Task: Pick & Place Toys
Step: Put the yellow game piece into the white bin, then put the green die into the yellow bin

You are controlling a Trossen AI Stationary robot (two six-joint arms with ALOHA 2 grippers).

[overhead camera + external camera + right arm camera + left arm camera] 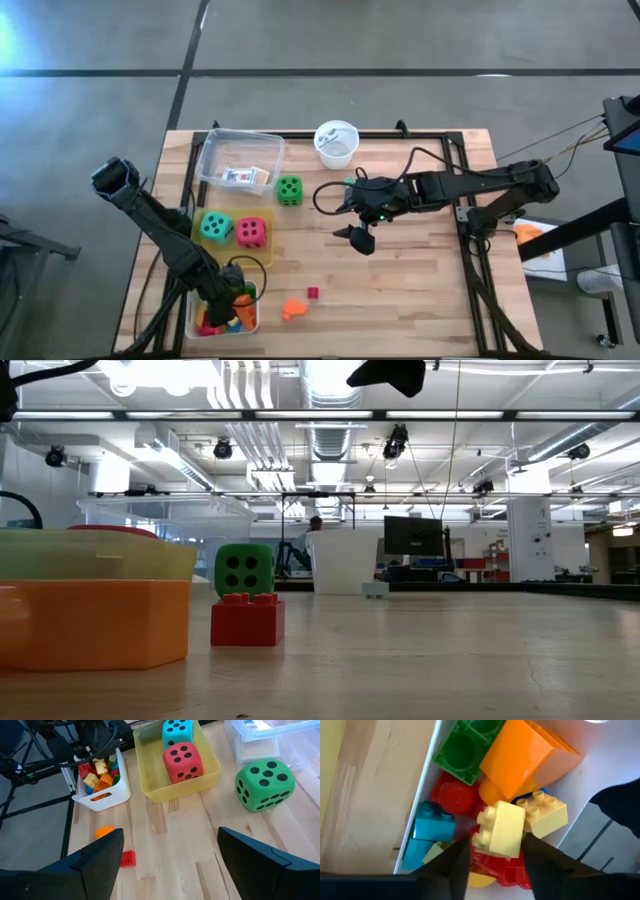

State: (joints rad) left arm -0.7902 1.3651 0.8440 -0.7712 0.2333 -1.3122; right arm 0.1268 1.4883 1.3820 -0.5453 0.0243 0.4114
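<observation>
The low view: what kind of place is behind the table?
Probably a large open lab or industrial workspace: exposed ceiling ducts, long strip lights, and a dark monitor on benches far behind the wooden table.

Your wooden desk (420,280) carries a clear tray (240,158) at upper left, a white cup (336,143) at top centre, a green die (289,190) between them, a yellow tray (232,232), a white tray (222,325) at lower left, and loose orange (292,310) and red blocks (313,293) low in the middle.
</observation>
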